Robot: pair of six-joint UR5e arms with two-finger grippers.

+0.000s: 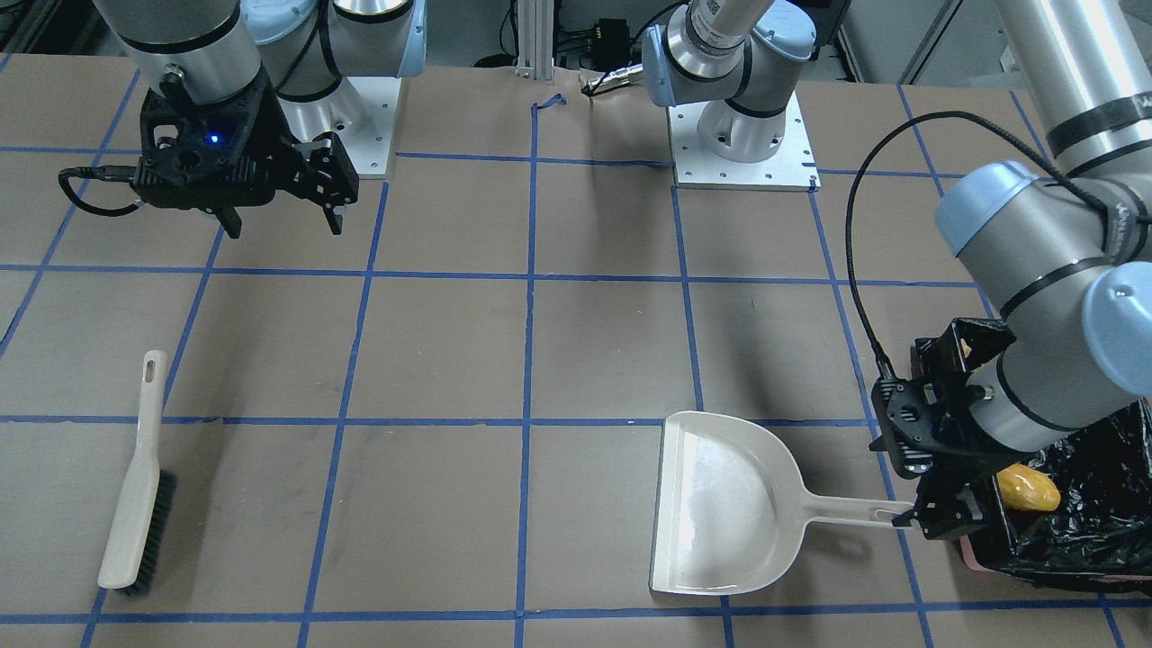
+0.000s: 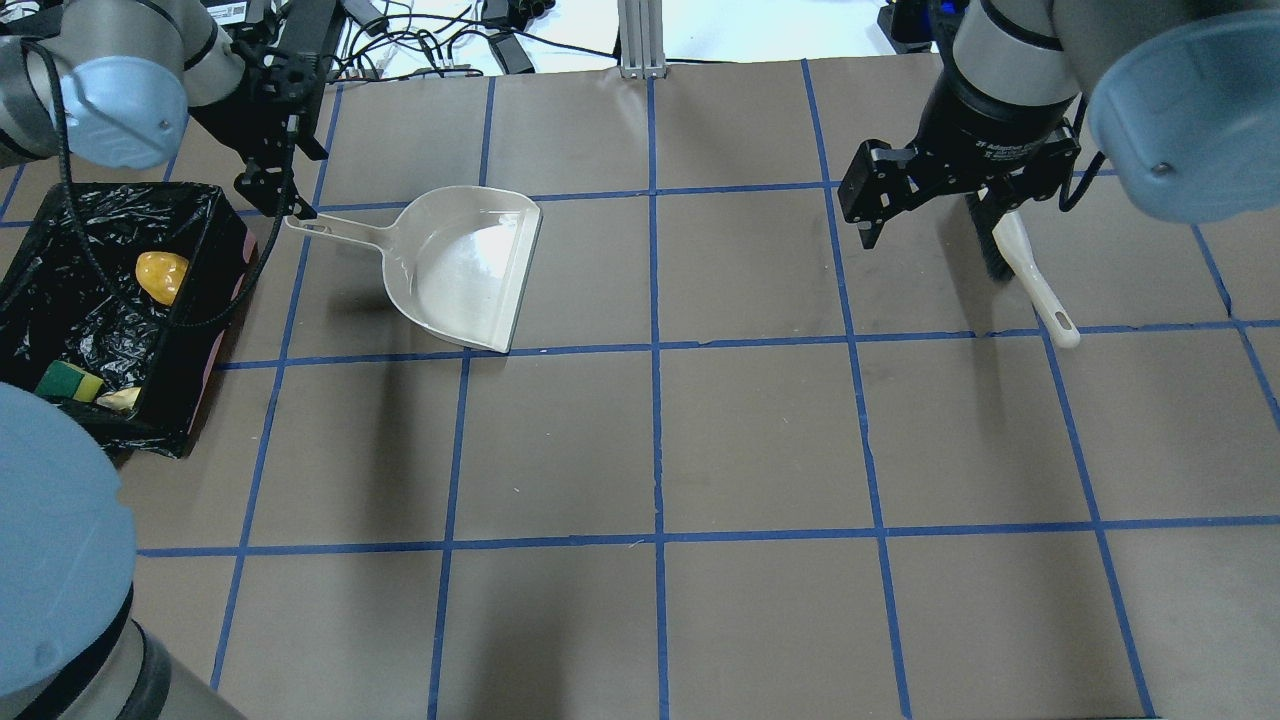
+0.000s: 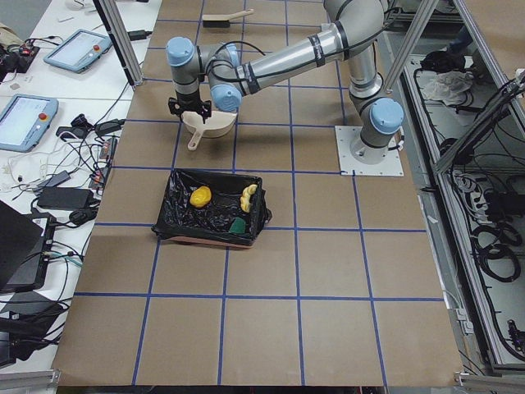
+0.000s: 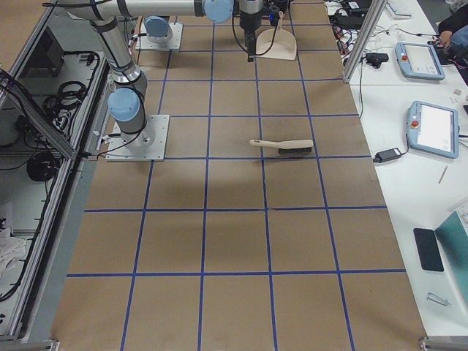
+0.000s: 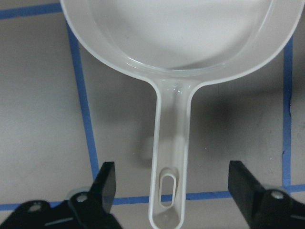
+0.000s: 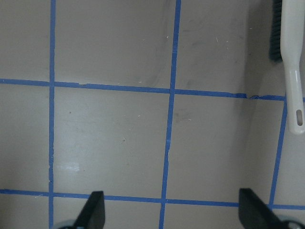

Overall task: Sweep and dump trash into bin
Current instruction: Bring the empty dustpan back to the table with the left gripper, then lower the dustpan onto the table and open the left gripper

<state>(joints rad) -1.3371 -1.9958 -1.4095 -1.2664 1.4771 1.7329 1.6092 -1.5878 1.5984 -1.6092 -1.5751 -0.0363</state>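
Jaws spread, the left gripper (image 5: 174, 183) is above the handle (image 5: 170, 143), the natural hold on the seemingly light, stiff, slick cream plastic dustpan (image 5: 176, 33), the right gripper (image 1: 283, 225) is gaping empty, and the trash (image 2: 162, 275) is lying in the black-lined bin (image 2: 228, 262) at the overhead view's left.

table: brown paper (image 2: 760, 440), blue tape grid (image 2: 657, 400) | aluminium post (image 2: 633, 35) | white side bench (image 4: 398, 110), tablets (image 4: 437, 130), cables (image 3: 57, 176)

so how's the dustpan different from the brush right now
The dustpan is a broad scoop; the brush is narrow with dark bristles. The dustpan's handle end sits below the open fingers of the left gripper, beside the bin; the brush lies apart from the right gripper. Both are cream-white plastic with a slotted handle, lying on the table.
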